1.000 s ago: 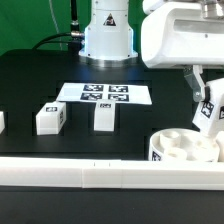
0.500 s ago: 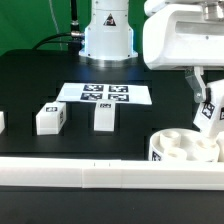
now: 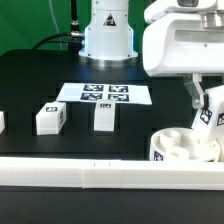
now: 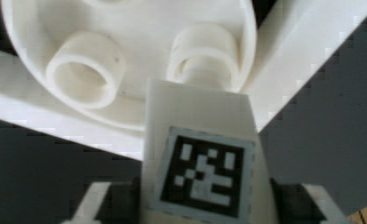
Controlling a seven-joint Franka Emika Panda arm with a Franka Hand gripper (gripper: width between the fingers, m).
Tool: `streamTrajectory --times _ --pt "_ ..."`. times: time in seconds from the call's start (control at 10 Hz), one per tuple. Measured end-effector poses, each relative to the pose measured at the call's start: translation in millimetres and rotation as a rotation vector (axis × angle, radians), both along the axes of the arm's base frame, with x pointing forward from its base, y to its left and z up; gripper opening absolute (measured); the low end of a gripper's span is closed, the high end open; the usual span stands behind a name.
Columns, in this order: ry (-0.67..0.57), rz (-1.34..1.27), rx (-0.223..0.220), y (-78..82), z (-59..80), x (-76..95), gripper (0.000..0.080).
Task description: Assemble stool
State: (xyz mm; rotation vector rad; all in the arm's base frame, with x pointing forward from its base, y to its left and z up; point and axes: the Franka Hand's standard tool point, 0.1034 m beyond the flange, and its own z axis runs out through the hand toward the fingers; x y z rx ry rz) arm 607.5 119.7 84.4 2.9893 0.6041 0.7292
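Currently, stool leg is pinched by pincer, long axis clearly tilted from vertical; lower end is held just over socket of seat, contact not discernible. Seat is set at exterior view's right, beside white rail. Arm is posed wrist-down directly above. Spare legs are seen on surface, well apart.

Wrist housing: over the last 1 s you have brought it down a little, and it now fills more of the exterior view's upper right.
Gripper: it has come down with the housing.
Leg: clamped between the fingers, it sits lower than before, so its tag is nearer the rim below.
Seat: the gap from the leg's lower end has narrowed. You cannot tell whether they touch.
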Motion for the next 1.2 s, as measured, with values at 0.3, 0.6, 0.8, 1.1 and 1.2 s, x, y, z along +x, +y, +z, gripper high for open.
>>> streamTrajectory --times 0.3,0.6,0.8,1.1,1.2 --pt "-0.005 0.000 0.000 -0.3 -4.8 -0.2 0.0325" --pt "-0.034 -0.001 0.003 -0.7 -5.1 1.1 0.0325" --pt "-0.034 -0.001 0.003 -0.7 -5.1 1.2 0.0379" --pt "-0.025 0.007 -0.004 -2.4 -0.9 3.0 0.0631" --pt "-0.025 0.009 -0.004 -2.2 5.0 3.9 0.0644"
